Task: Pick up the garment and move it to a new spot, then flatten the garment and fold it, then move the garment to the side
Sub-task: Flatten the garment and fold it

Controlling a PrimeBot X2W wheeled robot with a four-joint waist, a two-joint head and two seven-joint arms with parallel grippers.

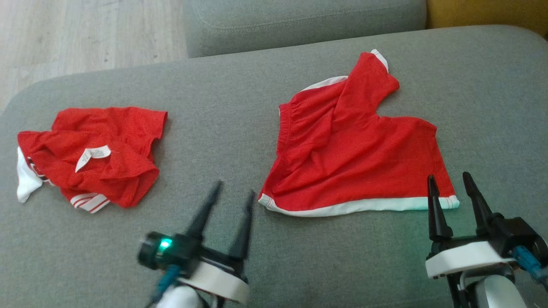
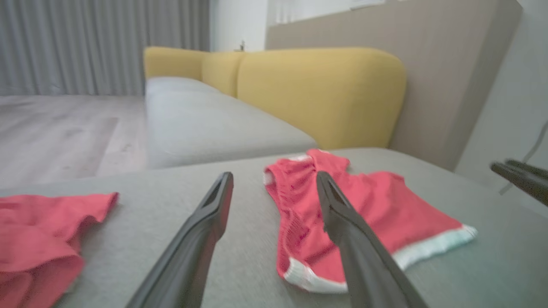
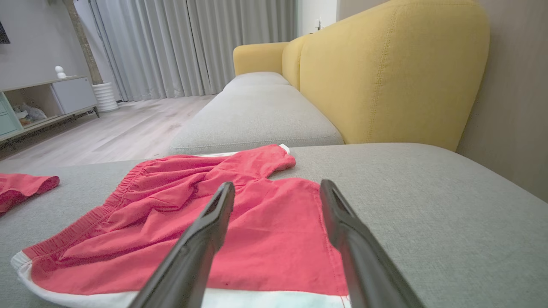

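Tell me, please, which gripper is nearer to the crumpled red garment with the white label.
Left. The left gripper lies just to the right of the crumpled garment, with bare cushion between them. The right gripper is farther off, over the near edge of the spread shorts.

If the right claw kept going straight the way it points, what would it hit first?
Most likely the right-hand red garment: the open right gripper points across its white hem onto the red cloth. Its height above the fabric is unclear, so it might skim over.
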